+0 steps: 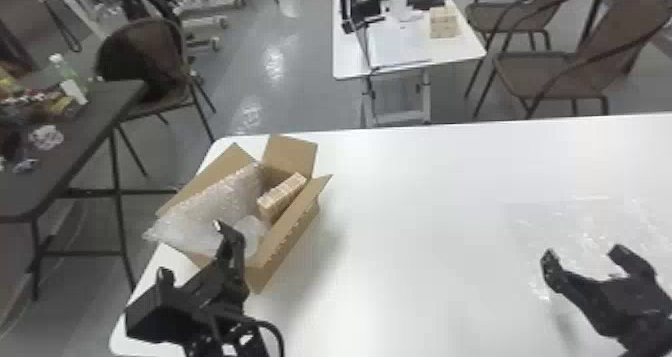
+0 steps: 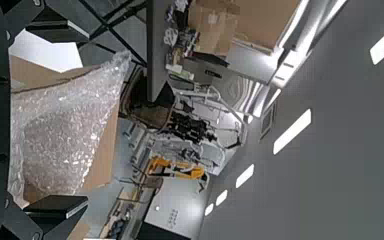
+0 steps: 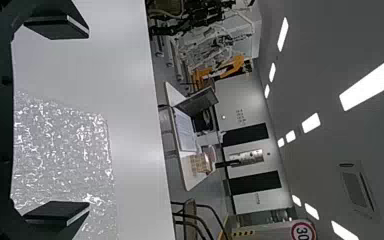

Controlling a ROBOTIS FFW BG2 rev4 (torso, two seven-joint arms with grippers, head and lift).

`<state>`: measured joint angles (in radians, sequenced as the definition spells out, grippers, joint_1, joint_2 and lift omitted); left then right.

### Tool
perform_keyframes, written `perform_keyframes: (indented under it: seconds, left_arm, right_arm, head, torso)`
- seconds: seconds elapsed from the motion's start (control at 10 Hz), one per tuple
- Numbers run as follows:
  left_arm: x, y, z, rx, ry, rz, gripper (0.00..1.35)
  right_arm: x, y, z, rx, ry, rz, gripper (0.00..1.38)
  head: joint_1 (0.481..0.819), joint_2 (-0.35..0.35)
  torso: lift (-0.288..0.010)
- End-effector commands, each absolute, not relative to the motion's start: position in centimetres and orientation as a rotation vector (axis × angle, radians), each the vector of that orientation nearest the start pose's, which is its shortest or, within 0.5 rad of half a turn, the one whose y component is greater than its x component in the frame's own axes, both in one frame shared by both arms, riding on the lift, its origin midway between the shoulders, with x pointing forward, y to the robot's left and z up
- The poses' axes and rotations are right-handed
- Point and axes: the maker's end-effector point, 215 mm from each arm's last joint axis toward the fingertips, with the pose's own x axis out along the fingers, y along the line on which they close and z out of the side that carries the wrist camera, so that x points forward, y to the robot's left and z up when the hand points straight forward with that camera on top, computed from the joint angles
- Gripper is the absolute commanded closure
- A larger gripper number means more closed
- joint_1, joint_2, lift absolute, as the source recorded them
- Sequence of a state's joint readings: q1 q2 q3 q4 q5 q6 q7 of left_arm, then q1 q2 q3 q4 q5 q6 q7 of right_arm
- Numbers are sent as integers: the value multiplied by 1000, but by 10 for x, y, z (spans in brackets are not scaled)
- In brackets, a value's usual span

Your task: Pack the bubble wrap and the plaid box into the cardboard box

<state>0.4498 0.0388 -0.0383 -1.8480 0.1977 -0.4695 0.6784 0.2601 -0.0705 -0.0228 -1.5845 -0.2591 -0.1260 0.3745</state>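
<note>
Head view has the plaid box (image 1: 282, 193) and bubble wrap (image 1: 215, 201) inside the cardboard box (image 1: 285, 251) by the table (image 1: 425, 181)'s far left corner, my left gripper (image 1: 191, 249) and right gripper (image 1: 584, 255) both open; I judge I'm packing wrap, with tucking it down next, then the flat sheet (image 1: 595, 226).

a large white table (image 1: 425, 181) stands on a glossy grey floor (image 1: 260, 93), a dark table (image 1: 92, 123) to its left and a small white table (image 1: 350, 63) beyond, brown dark-legged chairs (image 1: 565, 76) near both; bright rectangular lights (image 3: 369, 85) line the grey ceiling (image 3: 325, 35).
</note>
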Motion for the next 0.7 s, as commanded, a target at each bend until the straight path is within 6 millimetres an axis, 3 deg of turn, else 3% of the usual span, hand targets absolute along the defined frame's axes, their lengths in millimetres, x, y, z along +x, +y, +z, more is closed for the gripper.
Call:
perform_keyframes:
  seconds: [0.0, 0.2, 0.6]
  left_arm:
    - [397, 345, -316, -222, -227, 609, 144]
    - [394, 321, -315, -177, -233, 504, 144]
    - [376, 277, -349, -105, -95, 318, 134]
  right_arm:
    - [487, -195, -419, 184, 76, 298, 85]
    - [479, -194, -410, 167, 66, 273, 85]
    - [460, -183, -411, 159, 105, 271, 117]
  head:
    - [695, 220]
    - [695, 187]
    - [695, 135]
  torso:
    - [-102]
    - [-102]
    - [-102]
